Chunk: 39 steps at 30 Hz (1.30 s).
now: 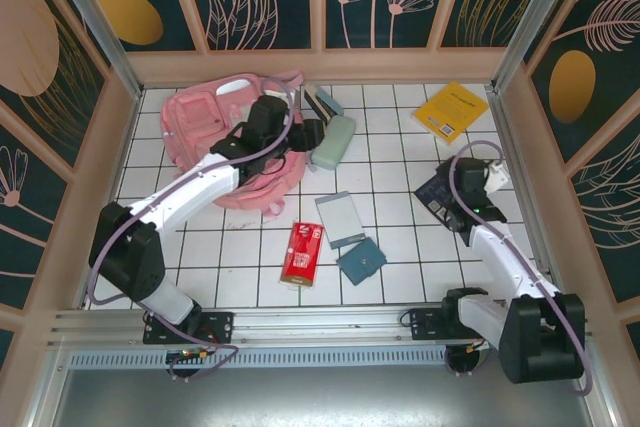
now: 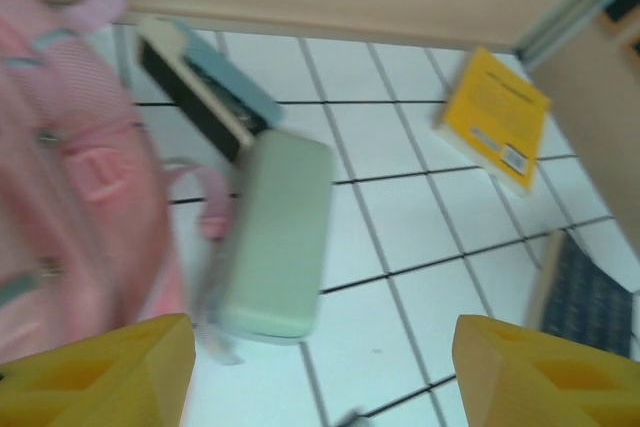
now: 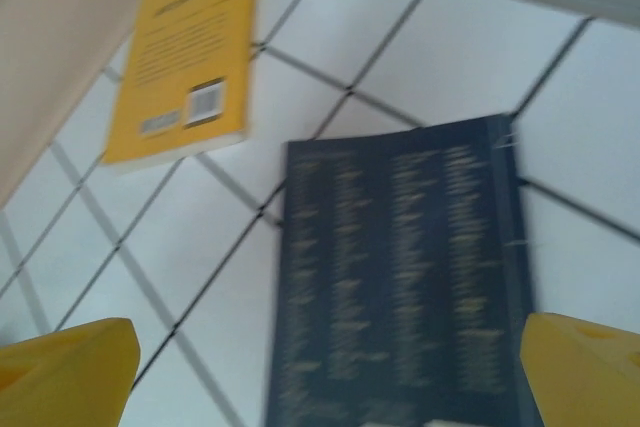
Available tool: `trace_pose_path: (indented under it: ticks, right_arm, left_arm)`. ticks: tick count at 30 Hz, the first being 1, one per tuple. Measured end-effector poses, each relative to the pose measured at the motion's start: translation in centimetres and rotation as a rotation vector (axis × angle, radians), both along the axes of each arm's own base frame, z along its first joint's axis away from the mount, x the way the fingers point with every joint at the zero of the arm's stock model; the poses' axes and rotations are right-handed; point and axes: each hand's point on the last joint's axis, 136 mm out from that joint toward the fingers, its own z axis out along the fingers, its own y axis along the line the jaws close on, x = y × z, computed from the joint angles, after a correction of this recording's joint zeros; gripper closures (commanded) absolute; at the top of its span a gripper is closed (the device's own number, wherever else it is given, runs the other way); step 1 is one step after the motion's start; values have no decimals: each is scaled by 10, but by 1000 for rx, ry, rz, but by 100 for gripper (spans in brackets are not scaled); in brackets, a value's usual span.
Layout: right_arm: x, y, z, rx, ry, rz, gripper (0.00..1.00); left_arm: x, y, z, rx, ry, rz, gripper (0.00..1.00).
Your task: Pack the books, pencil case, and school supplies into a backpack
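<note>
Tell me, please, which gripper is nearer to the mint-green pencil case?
Left. The left gripper hovers right beside the pencil case, on its backpack side; the right gripper is far off to the right, above a navy book.

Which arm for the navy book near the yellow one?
Right. The right gripper, open, hovers over the navy book; the left gripper is far off by the pencil case and backpack.

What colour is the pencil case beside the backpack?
Pencil case: pale mint green, best in the left wrist view.
</note>
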Motion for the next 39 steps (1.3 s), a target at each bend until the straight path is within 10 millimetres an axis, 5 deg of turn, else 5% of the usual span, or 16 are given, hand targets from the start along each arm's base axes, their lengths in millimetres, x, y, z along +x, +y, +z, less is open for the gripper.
trace_pose_path:
  ticks: [4, 10, 17, 22, 25, 33, 39]
  right_arm:
    - [-8, -30, -19, 13, 55, -65, 1]
    - [-2, -42, -46, 76, 99, -44, 1]
    - [10, -24, -89, 184, 188, 70, 2]
    - [26, -17, -92, 169, 216, 144, 4]
    - [38, -1, -91, 130, 222, 219, 3]
    - [64, 80, -87, 127, 190, 517, 4]
    - [64, 106, -84, 148, 180, 601, 5]
  left_arm:
    - [-2, -25, -28, -7, 43, -43, 30]
    - [-8, -47, -63, 11, 101, -86, 30]
    - [-9, -55, -70, 4, 105, -102, 30]
    - [-9, -61, -86, 10, 133, -117, 30]
    - [-10, -65, -104, 26, 162, -127, 30]
    - [-7, -84, -131, 22, 215, -168, 30]
    - [14, -115, -133, -11, 198, -218, 30]
